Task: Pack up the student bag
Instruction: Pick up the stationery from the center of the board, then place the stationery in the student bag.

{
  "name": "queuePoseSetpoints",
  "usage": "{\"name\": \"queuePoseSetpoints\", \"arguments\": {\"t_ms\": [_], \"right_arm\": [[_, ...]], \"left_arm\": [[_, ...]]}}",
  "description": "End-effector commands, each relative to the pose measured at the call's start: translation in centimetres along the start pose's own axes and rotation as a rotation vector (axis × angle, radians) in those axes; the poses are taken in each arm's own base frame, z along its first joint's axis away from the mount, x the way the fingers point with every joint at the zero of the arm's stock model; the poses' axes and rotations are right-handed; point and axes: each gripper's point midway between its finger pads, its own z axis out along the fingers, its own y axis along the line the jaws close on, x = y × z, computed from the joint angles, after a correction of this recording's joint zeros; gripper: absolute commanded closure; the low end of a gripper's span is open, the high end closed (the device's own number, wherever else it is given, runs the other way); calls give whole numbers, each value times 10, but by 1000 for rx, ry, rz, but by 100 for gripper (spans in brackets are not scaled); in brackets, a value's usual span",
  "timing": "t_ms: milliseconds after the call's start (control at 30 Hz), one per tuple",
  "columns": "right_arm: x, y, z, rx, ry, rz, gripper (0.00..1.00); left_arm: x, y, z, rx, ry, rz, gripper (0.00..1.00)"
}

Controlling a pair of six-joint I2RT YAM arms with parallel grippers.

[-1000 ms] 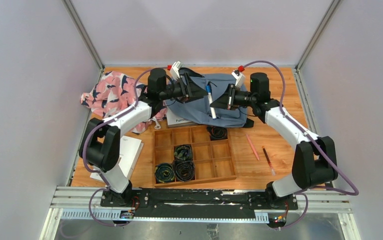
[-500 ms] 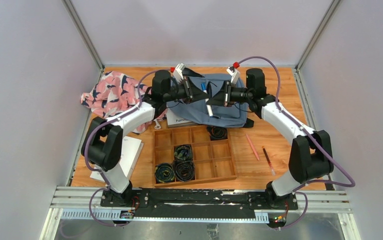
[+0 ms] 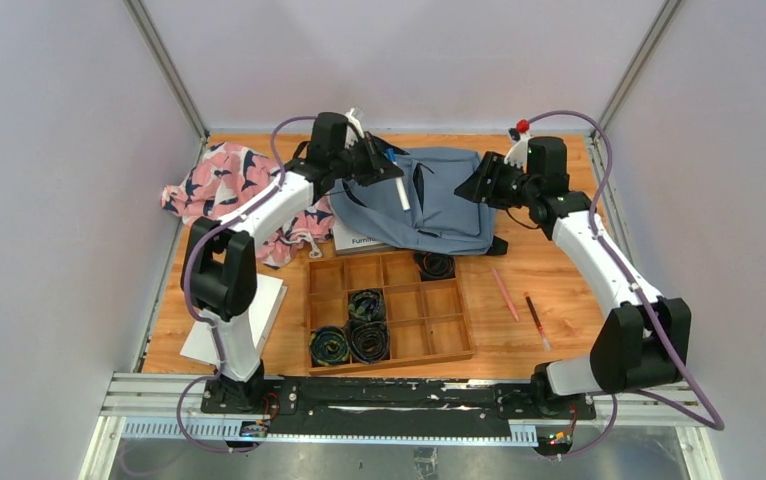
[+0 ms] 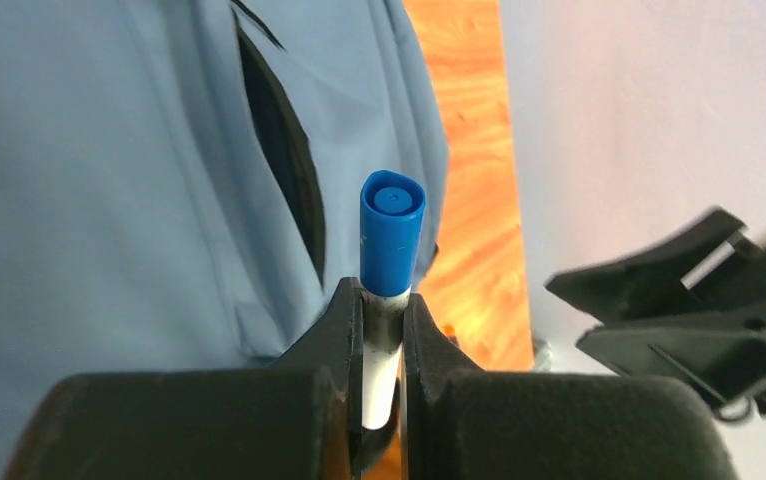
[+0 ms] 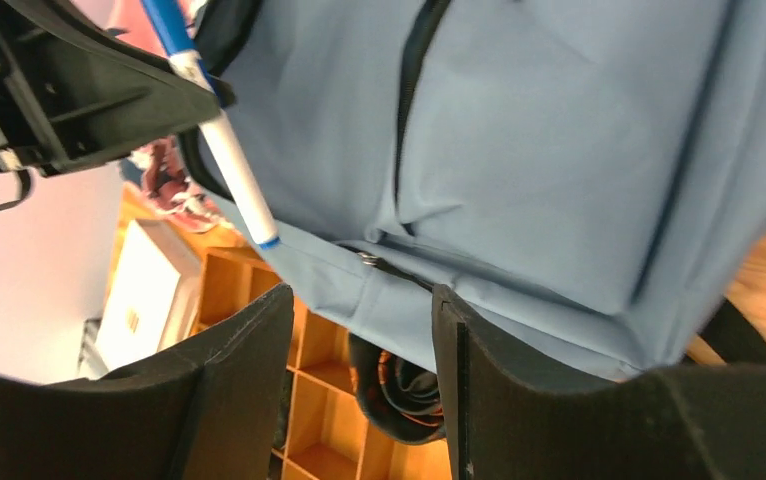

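Observation:
The slate-blue student bag (image 3: 439, 205) lies flat at the back of the table, its dark zipper slit facing up (image 4: 279, 140). My left gripper (image 3: 386, 168) hovers over the bag's left part, shut on a white marker with a blue cap (image 4: 391, 230). The marker (image 3: 400, 188) slants down toward the fabric. My right gripper (image 3: 476, 186) hangs open over the bag's right side, nothing between its fingers (image 5: 249, 340). In the right wrist view the bag (image 5: 559, 150) fills the frame, with the marker (image 5: 231, 170) and the left gripper (image 5: 69, 90) at the upper left.
A pink patterned cloth (image 3: 224, 185) lies left of the bag, and a book (image 3: 359, 240) pokes out under it. A wooden tray (image 3: 437, 335) holds several dark rolled items (image 3: 367, 305). Two pencils (image 3: 504, 292) lie at the right, a white notebook (image 3: 249, 310) at the left.
The marker passed from my right gripper to my left. The left shut on it and drew back left; the right opened and pulled away to the right.

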Motion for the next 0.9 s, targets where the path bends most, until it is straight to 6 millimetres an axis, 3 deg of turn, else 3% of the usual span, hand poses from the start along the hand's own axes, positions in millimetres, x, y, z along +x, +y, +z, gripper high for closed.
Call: {"name": "queuePoseSetpoints", "arguments": {"t_ms": [0, 133, 367, 667, 867], "right_arm": [[2, -31, -18, 204, -43, -5, 43], [1, -34, -28, 221, -82, -5, 44], [-1, -36, -36, 166, -124, 53, 47], [14, -44, -47, 198, -108, 50, 47], [13, -41, -49, 189, -110, 49, 47]], "left_arm": [[-31, 23, 4, -162, -105, 61, 100], [-51, 27, 25, -160, -175, 17, 100], [-55, 37, 59, -181, -271, -100, 100], [-68, 30, 67, -145, -355, -109, 100], [-66, 42, 75, -231, -362, -29, 100]]}}
